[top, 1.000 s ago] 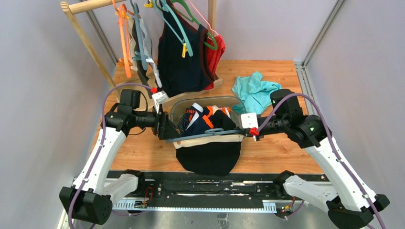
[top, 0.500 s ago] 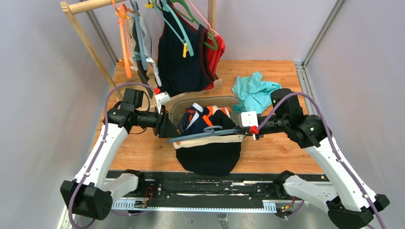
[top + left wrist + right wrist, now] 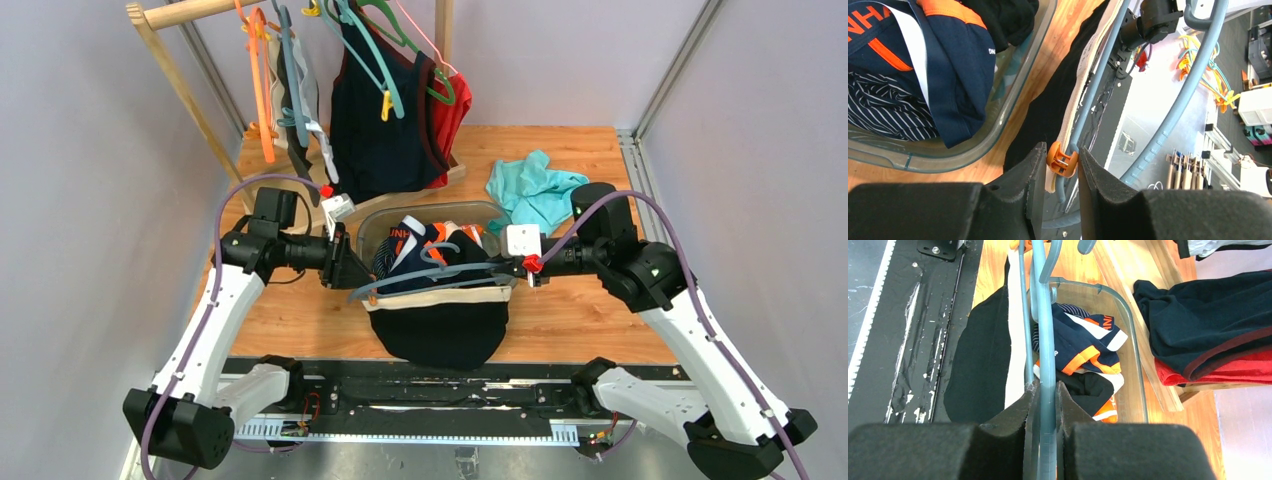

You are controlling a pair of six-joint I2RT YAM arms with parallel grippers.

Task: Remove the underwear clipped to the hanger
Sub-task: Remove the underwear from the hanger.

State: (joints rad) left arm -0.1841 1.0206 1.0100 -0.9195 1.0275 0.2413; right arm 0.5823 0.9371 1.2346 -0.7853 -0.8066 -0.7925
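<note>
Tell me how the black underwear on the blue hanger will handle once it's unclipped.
Probably floppy: the black underwear sags in a loose curve below the blue hanger. Likely light, since one small orange clip holds this end. It hangs in the air in front of the bin, so it may drop once freed.

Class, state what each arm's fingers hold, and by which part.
Right fingers clamp the blue-grey hanger by its bar; left fingers pinch the orange clip at its end.
</note>
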